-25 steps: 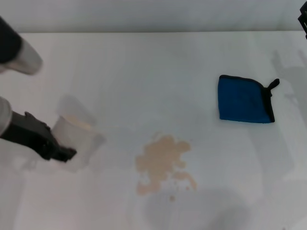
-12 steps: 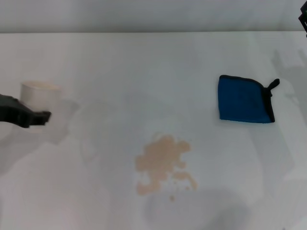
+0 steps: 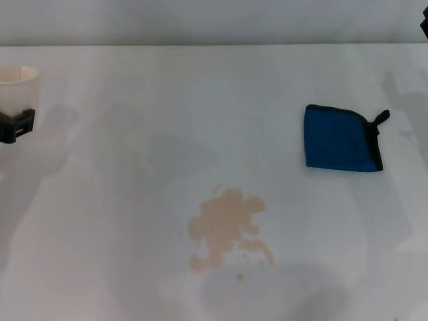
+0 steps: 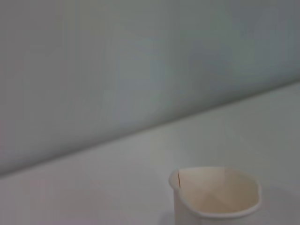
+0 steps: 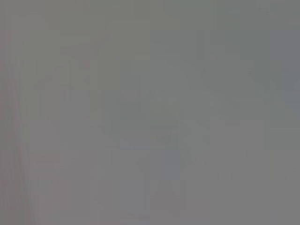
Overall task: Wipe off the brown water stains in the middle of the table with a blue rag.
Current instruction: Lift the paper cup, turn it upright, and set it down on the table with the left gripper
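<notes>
two risks: we drag the small square blue rag with black edging [image 3: 341,139] short and smear the tan blotchy brown water stains [image 3: 227,227] mid white table [image 3: 167,100]. rag lies right, untouched. left gripper [image 3: 12,126] at left edge holds white paper cup [image 3: 17,87].

Probably a bare test bench or lab setup rather than a home. Just a plain white table [image 3: 200,100] against a blank grey-white wall [image 4: 117,61], with only a paper cup [image 4: 214,197], a blue rag [image 3: 340,139] and a brown spill [image 3: 227,227] laid out.
</notes>
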Robot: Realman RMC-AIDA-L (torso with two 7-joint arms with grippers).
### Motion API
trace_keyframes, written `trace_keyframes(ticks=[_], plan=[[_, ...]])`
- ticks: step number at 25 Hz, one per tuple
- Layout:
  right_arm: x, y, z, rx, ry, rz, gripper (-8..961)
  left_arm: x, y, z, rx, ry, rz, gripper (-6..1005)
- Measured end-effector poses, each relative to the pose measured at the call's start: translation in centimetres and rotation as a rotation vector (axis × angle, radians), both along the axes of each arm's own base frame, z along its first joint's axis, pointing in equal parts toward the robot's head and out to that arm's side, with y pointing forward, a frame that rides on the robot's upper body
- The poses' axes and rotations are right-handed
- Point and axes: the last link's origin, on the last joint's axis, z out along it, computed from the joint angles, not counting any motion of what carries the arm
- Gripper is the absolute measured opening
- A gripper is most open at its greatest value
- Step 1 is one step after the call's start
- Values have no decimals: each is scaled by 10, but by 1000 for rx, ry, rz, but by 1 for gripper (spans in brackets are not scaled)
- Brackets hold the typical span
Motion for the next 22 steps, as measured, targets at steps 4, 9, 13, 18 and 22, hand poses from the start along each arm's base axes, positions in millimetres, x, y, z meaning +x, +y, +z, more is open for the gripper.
trace_keyframes(ticks=[4,9,13,18,22], plan=[[0,0,1,4,3,-3,795,-12,5,-14,98,8,-32,575],[1,1,2,7,6,-10,795,-23,9,-34,147,17,-51,576],[2,1,2,9,7,-13,795,-33,8,-58,248,11,-94,570],[4,0,5,21,13,-24,795,-34,0,-75,365,10,-160,565],[4,1,5,21,13,-22,795,-37,-9,-89,423,-6,-197,565]])
